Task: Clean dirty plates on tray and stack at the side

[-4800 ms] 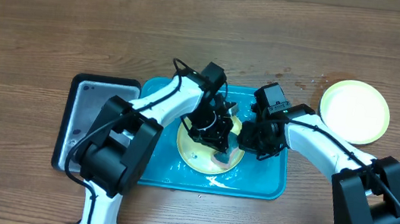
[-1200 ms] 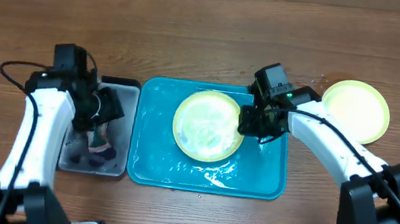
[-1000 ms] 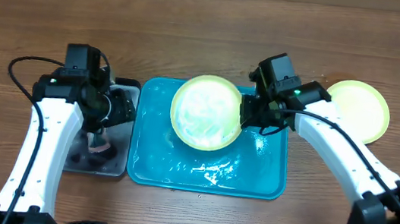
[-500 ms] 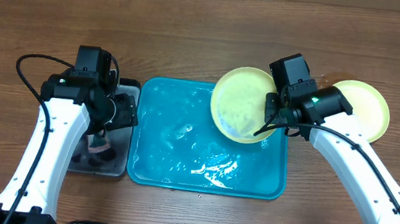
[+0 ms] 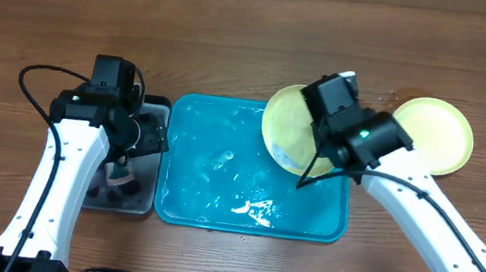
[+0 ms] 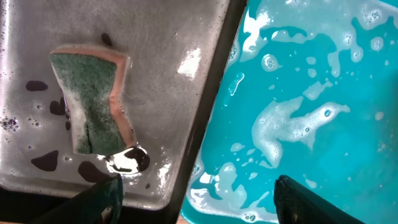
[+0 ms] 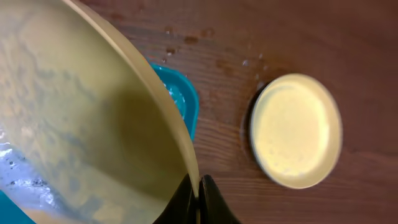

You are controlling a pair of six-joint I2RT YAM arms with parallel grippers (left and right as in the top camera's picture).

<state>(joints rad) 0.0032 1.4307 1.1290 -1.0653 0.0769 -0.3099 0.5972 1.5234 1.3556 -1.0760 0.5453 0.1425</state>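
Over the turquoise tray, right side: right fingers pinch tilted yellow-green plate by rim; left fingers spread near sponge.

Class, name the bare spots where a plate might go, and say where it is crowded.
Free: the turquoise plastic tray, holding only suds; the wooden table behind it. Crowded: the tray's right rim, where the right gripper holds a pale yellow-green plate.

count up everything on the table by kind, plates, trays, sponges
pale yellow-green round plastic plates: 2
rectangular trays: 2 (large turquoise-blue plastic tray, smaller black tray)
green and pink rectangular sponge: 1
total: 5
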